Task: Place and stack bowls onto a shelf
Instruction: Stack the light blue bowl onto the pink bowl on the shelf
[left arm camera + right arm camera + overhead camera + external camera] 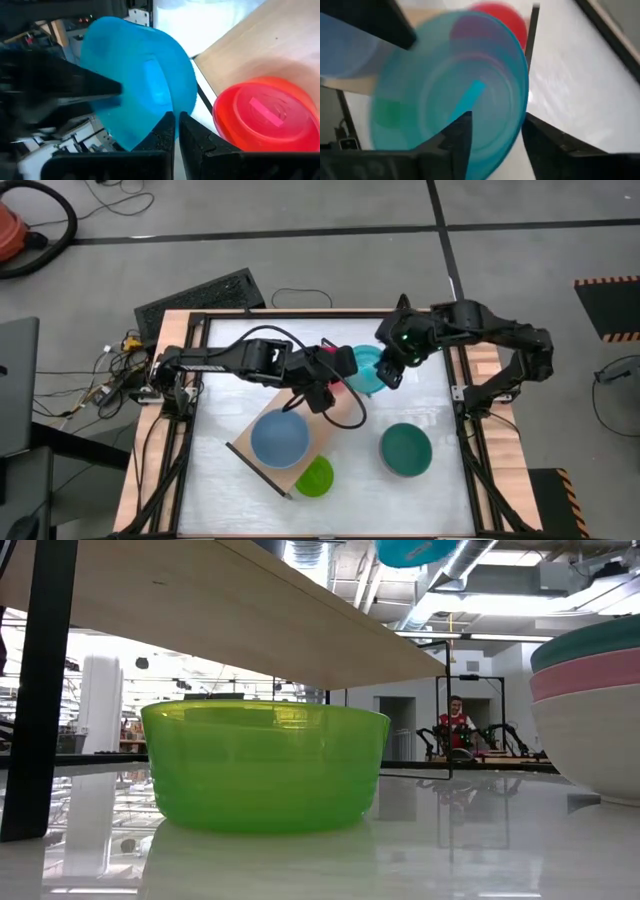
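While half-hidden by arms: cyan bowl [366,370].

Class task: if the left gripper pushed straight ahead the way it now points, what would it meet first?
Most likely the cyan bowl, right in front of the left gripper. The red bowl sits off to one side; depth is uncertain.

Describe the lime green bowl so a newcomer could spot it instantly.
Find the shelf, the light-wood board lying slantwise mid-table. At its near corner, below the blue bowl, sits the lime green bowl, partly tucked under the board. It is the only green, see-through bowl, smaller than its neighbours.
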Controlling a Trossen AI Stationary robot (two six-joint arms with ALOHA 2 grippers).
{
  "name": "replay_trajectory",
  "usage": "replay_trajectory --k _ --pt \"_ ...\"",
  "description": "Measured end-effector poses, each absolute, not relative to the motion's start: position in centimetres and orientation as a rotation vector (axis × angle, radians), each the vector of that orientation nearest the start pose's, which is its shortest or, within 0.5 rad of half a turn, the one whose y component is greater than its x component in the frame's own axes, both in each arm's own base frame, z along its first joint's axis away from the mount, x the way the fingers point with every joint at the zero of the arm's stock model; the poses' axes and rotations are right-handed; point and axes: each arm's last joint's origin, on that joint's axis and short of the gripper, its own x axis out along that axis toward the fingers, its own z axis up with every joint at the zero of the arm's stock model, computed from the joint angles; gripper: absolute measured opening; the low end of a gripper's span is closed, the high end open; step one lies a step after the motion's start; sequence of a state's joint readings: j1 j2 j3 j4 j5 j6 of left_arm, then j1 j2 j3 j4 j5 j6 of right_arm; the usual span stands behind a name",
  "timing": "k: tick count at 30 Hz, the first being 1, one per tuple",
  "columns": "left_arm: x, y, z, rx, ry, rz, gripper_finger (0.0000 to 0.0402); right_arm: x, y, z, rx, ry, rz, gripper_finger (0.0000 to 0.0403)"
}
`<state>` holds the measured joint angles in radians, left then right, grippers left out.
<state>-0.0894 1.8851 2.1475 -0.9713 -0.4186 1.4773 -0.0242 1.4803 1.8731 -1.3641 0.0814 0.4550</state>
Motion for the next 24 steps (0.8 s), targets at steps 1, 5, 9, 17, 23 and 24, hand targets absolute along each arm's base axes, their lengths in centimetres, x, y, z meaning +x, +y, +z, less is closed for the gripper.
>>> replay_trajectory --k 1,5,9,17,23,24 --pt "39.3 -2.2 41.4 1.578 0.818 -0.255 0.0001 25.3 -0.9 44.1 0.383 0.911 -0.311 0.0201" --pt "39.3 -1.9 41.4 1.568 0.833 -0.247 0.0002 24.7 -1.5 46.3 0.392 0.810 -0.309 0.0239" --pt "39.4 -1.4 41.5 1.537 0.837 -0.211 0.0002 23.9 -1.7 48.3 0.385 0.722 -0.287 0.0253" --pt "39.2 0.0 41.4 1.470 0.900 -0.147 0.0001 22.6 -1.6 51.4 0.341 0.565 -0.234 0.0255" --pt "37.7 1.1 40.6 1.324 1.020 -0.228 0.0000 20.8 -1.5 52.8 0.340 0.545 -0.231 0.0255" --pt "37.5 1.3 40.7 1.287 1.020 -0.225 0.0000 20.5 -1.5 52.9 0.341 0.544 -0.232 0.0255"
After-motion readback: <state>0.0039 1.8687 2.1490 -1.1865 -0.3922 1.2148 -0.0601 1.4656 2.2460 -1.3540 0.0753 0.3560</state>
